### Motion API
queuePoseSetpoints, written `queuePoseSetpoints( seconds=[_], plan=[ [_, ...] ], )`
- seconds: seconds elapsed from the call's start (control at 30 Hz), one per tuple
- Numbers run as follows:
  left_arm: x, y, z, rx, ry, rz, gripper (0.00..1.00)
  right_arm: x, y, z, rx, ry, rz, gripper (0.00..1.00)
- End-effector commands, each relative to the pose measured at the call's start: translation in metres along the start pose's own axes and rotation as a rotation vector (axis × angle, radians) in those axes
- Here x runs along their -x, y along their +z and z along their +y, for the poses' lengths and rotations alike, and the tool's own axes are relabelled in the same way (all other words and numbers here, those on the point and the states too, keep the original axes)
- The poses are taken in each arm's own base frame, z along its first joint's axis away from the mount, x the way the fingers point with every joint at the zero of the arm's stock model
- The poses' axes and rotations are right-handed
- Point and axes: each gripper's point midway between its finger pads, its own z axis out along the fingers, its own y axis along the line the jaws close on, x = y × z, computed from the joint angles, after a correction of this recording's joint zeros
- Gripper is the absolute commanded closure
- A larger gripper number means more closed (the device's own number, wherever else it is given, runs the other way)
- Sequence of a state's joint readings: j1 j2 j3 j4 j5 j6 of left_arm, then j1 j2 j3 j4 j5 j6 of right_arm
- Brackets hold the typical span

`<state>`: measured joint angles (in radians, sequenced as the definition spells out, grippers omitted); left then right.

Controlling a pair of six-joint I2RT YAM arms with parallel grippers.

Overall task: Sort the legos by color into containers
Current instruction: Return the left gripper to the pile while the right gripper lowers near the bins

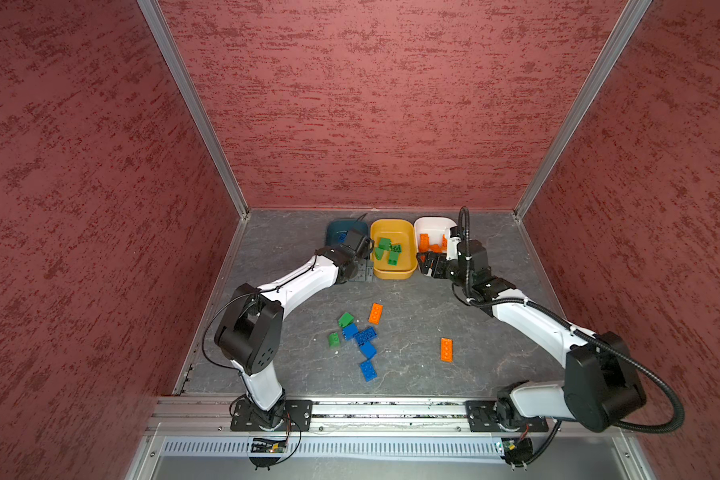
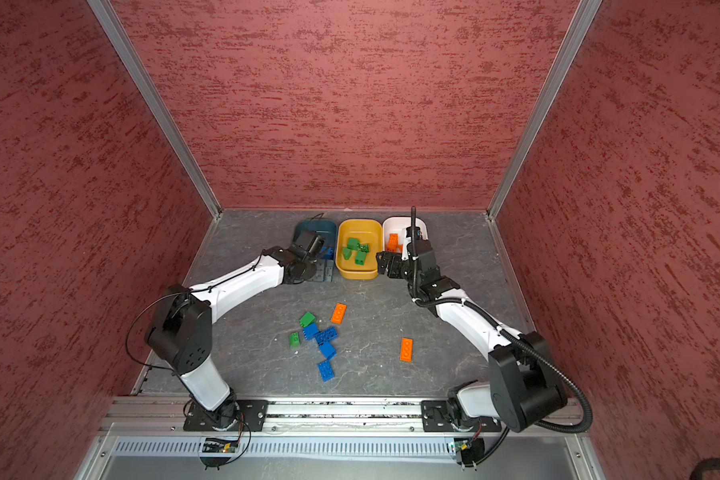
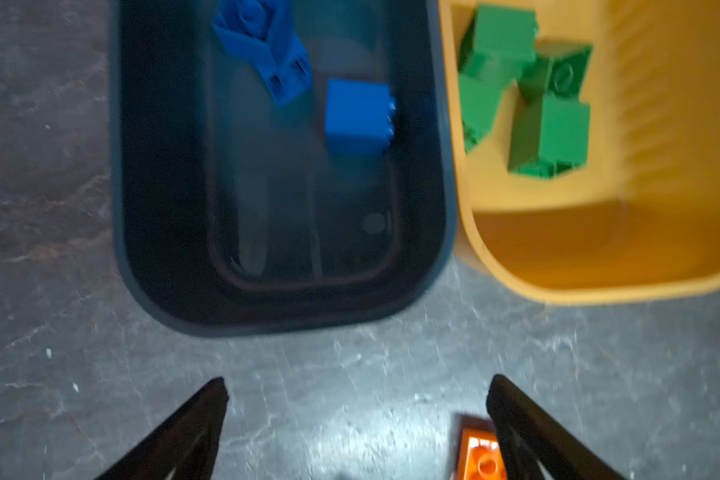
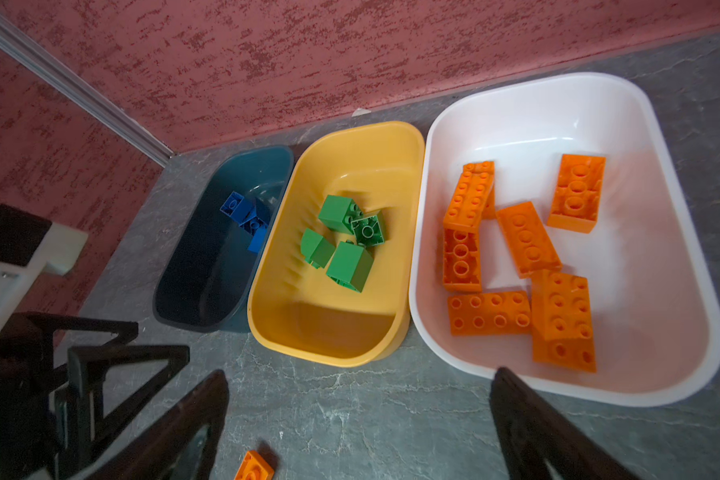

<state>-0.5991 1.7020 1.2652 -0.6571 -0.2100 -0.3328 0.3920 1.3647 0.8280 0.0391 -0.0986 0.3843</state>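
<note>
Three containers stand in a row at the back: a teal tub holding blue legos, a yellow tub holding green legos and a white tub holding several orange legos. My left gripper hangs open and empty above the table just in front of the teal tub. My right gripper is open and empty in front of the white tub. Loose on the table lie two orange legos, two green legos and several blue legos.
The red booth walls close in the back and both sides. The arm bases sit on a metal rail at the front edge. One orange brick shows beside the right finger in the left wrist view.
</note>
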Motion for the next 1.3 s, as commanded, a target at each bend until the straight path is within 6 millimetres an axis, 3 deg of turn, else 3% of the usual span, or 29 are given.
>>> queuePoseSetpoints(
  seconds=[0.0,0.2,0.3,0.43,0.77,0.97,1.17,1.27],
  plan=[
    [-0.041,-0.019,-0.002,0.001,0.070,0.104,0.04,-0.010,-0.004,0.018,0.083,-0.065,0.004,0.01],
    [-0.109,-0.024,-0.015,-0.100,0.124,0.243,0.11,-0.020,0.003,0.018,0.071,-0.074,0.027,0.01],
    [-0.125,-0.022,-0.018,-0.135,0.155,0.286,0.19,-0.017,0.008,0.018,0.062,-0.075,0.033,0.01],
    [-0.136,-0.019,-0.019,-0.158,0.189,0.312,0.27,-0.013,0.012,0.020,0.065,-0.080,0.030,0.01],
    [-0.157,-0.020,-0.022,-0.205,0.219,0.346,0.31,-0.017,0.019,0.016,0.042,-0.067,0.038,0.01],
    [-0.159,-0.001,-0.022,-0.163,0.258,0.359,0.40,-0.018,0.019,0.013,0.026,-0.061,0.044,0.01],
    [-0.159,-0.003,-0.040,-0.211,0.315,0.338,0.43,-0.022,0.019,0.010,0.015,-0.051,0.051,0.01],
    [-0.159,0.001,-0.032,-0.159,0.314,0.329,0.45,-0.023,0.020,0.009,0.012,-0.048,0.057,0.01]
  ],
)
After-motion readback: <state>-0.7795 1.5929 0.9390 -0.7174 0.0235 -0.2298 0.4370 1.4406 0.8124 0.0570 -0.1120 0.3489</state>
